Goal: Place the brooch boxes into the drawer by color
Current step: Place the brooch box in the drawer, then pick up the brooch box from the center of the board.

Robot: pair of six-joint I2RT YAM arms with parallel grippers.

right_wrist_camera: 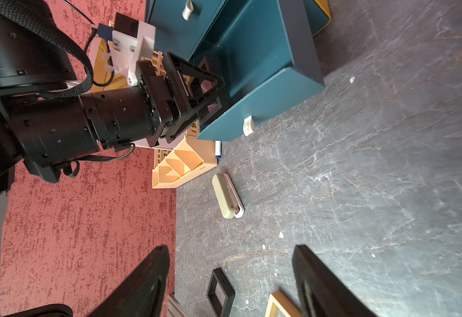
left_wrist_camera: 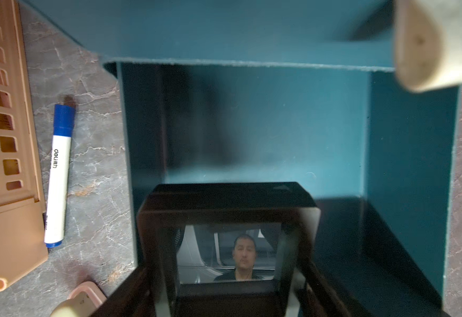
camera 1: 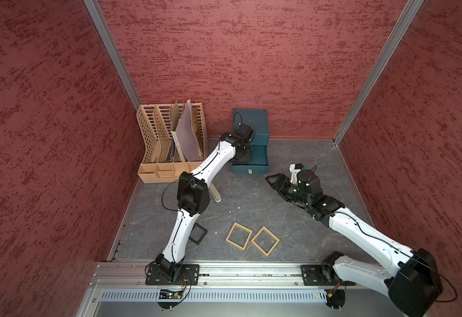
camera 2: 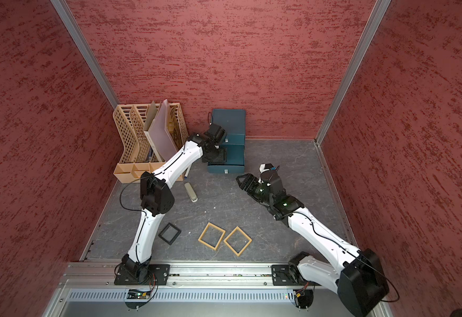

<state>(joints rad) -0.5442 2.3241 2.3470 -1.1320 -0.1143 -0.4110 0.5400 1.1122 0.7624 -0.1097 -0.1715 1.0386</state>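
Black box [left_wrist_camera: 228, 203] over drawer [left_wrist_camera: 279, 123], wrist-view only

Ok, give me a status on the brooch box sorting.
Done: nothing visibly stored; the open drawer shows a bare floor where visible. In hand: the left gripper holds a black box over that drawer, not yet released. Left: another black box and two tan boxes lie on the table; the right gripper is open and empty.

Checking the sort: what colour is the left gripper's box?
Black-rimmed box, clearest in the left wrist view.
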